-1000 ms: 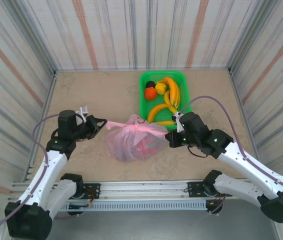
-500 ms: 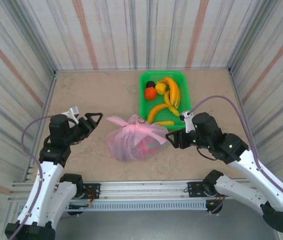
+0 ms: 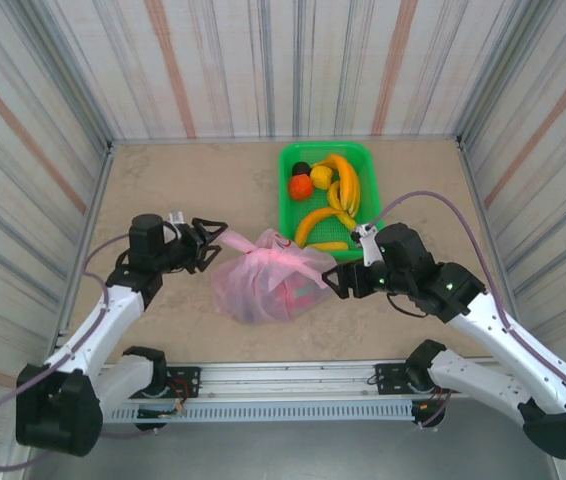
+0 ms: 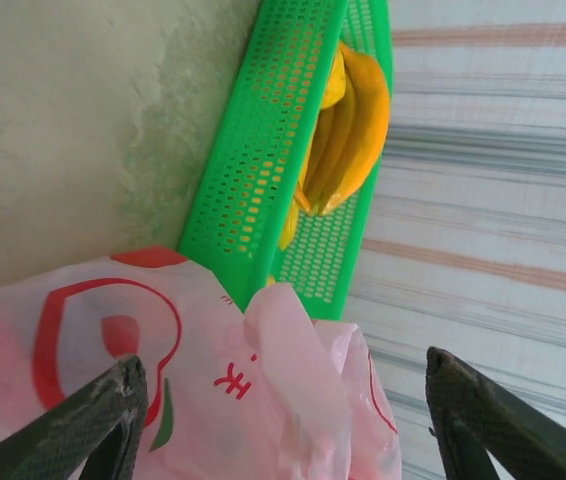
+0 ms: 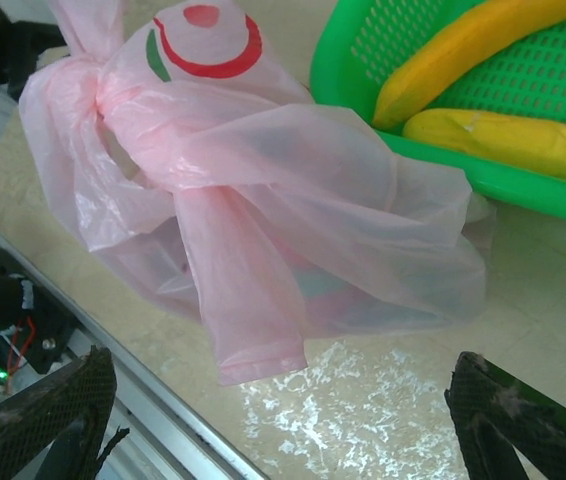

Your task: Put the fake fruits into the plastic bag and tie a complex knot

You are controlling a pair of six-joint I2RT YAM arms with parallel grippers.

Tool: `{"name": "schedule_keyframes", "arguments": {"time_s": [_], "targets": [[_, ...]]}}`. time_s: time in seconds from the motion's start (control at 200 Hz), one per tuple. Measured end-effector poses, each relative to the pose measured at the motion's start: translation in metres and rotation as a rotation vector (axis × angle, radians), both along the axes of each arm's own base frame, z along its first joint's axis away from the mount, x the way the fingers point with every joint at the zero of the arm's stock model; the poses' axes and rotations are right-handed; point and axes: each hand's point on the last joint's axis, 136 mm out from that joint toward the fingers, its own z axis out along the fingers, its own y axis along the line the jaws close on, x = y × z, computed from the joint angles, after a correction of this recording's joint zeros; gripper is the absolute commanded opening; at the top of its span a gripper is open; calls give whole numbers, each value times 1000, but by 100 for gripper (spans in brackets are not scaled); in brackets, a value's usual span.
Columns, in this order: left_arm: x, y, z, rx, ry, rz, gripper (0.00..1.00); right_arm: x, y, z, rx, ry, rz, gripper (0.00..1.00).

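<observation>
Knotted pink plastic bag point(image 3: 268, 278) mid-frame, green basket point(image 3: 285, 190) just above-right w/ bananas point(image 3: 341, 188) + round fruits point(image 3: 301, 185).
Can't make out bag contents thru plastic; left gripper point(image 3: 215, 245), right gripper point(image 3: 331, 285) both spread apart, either side.

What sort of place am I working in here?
Probably a robot lab test cell: a beige tabletop boxed in by striped panel walls, and a metal mounting rail along its near edge.
</observation>
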Motion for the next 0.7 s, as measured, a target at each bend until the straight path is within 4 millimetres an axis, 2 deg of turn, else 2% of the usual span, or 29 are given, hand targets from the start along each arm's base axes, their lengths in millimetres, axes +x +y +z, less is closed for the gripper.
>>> {"name": "schedule_keyframes", "arguments": {"time_s": [0.155,0.431,0.591,0.701], "targets": [[10,-11,-9,-32,38,-24,47,-1,8,-12,-12,50,25,89],[19,-15,-2,-49,8,-26,24,-3,28,-45,-125,129,85,86],[19,-15,-1,-51,3,-25,14,4,40,-48,-194,97,112,71],[19,-15,-1,-51,3,-25,10,10,44,-45,-220,68,110,50]]}}
